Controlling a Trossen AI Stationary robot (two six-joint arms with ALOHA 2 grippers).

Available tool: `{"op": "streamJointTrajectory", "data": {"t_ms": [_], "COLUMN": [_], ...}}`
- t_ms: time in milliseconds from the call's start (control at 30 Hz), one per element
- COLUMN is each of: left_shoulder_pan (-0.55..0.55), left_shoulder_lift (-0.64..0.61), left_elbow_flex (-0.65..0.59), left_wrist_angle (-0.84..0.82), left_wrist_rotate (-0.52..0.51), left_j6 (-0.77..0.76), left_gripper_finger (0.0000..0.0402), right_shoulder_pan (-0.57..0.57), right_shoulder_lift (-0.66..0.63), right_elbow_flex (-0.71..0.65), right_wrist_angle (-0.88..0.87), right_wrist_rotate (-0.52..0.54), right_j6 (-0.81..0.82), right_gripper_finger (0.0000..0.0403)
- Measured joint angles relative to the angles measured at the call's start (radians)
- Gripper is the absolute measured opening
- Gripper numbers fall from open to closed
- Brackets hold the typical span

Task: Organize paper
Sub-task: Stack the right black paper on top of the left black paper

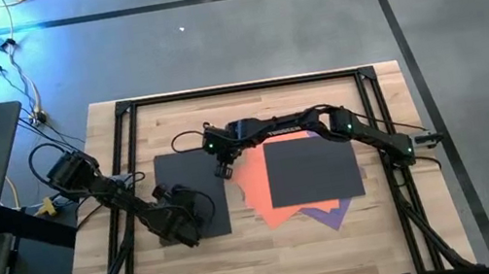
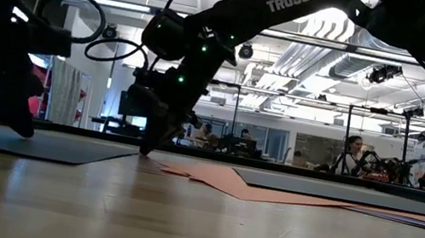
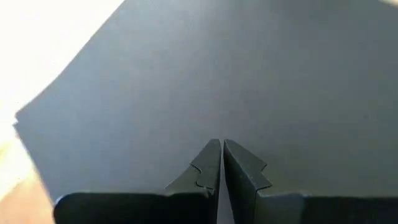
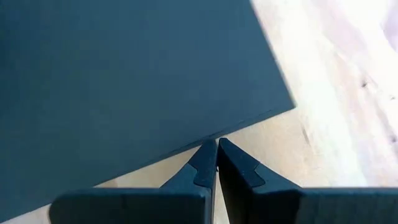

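A dark sheet of paper (image 1: 192, 190) lies flat on the wooden table (image 1: 272, 251), left of centre. My left gripper (image 1: 183, 227) is shut with its tips on the middle of that sheet (image 3: 186, 74). My right gripper (image 1: 223, 172) is shut too, its tips (image 4: 216, 143) down at the sheet's right edge. A second dark sheet (image 1: 313, 167) lies to the right, on top of an orange sheet (image 1: 262, 198) and a purple one (image 1: 332, 213) whose edges stick out from under it. My left gripper has its shut fingertips (image 3: 211, 155) set on the dark sheet's top face (image 3: 219, 127), near its middle, slanting down from the table's left. The sheet lies flat under them. My right gripper's shut fingertips (image 4: 205, 158) meet the sheet's right edge (image 4: 199, 142) near its far corner, slanting down from the table's right. The tips stand on the bare wood right beside the edge, and the sheet stays flat on the table.
A black frame (image 1: 128, 146) runs around the table's work area. Bare wood shows along the near side (image 1: 274, 260). People and desks (image 2: 353, 156) show in the room beyond the table's far edge.
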Motion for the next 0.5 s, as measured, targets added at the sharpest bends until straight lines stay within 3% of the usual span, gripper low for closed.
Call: {"op": "streamJointTrajectory", "data": {"t_ms": [300, 500], "left_shoulder_pan": [-0.057, -0.149], "left_shoulder_lift": [-0.001, -0.001], "left_elbow_flex": [0.129, 0.136], "left_wrist_angle": [-0.090, -0.148], "left_wrist_rotate": [-0.069, -0.067], "left_j6": [0.005, -0.120], "left_gripper_finger": [0.0000, 0.0000], "right_shoulder_pan": [0.041, 0.071], "right_shoulder_lift": [-0.125, -0.218], "right_elbow_flex": [0.001, -0.017], "right_wrist_angle": [-0.038, -0.171], "right_wrist_rotate": [-0.052, -0.021], "right_j6": [-0.150, -0.224], "right_gripper_finger": [0.0000, 0.0000]}}
